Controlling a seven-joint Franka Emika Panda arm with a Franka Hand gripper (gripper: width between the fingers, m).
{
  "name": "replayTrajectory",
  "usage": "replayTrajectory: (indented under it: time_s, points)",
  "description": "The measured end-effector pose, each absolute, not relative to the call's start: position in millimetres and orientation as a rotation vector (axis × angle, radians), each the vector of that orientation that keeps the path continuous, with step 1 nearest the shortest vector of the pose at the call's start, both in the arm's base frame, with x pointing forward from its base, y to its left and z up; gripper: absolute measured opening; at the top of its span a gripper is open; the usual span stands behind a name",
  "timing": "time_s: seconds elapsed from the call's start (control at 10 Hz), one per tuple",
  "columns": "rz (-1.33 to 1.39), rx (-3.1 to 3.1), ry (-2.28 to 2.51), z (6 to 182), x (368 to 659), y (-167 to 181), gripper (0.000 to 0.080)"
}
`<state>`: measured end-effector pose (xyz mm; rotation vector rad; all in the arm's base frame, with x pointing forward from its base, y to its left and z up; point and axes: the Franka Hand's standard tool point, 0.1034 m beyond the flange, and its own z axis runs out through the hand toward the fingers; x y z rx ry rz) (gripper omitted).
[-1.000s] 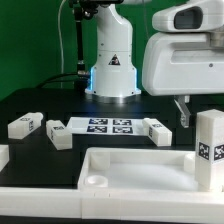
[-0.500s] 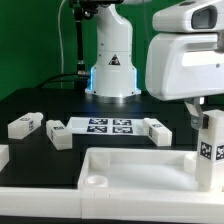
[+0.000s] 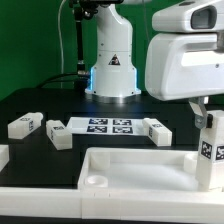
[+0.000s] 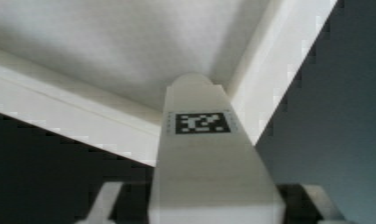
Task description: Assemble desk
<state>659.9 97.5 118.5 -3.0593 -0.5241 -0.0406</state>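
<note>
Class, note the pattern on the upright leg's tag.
Black-and-white squares on the tag, clearest in the wrist view.

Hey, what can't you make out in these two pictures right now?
Wrist view: whether the hand touches the upright leg; the picture edge cuts its fingers off.
Exterior view: the picture's right edge cuts off part of the hand.
Exterior view: the tags on the loose legs are too small to read.

A robotics lab: mounted arm point(image 3: 112, 50), marker board point(image 3: 105, 126), black table point(image 3: 40, 100).
</note>
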Motion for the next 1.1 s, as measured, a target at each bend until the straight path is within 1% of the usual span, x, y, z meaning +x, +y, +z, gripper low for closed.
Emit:
replayTrajectory:
  time_s: [0.1, 0.2, 0.6, 1.1]
  points:
    - [-0.042, -3.065, -0.477, 118.3, 659.9, 97.8, 0.0288]
    - [-0.044, -3.089, -0.259, 118.1, 660.3, 98.1, 0.0288]
    - [-0.039, -3.07, 0.321, 117.8, 661.2, 97.7, 0.0289]
    - [-0.025, -2.902, 1.026, 117.0, 662.4, 97.8, 0.029]
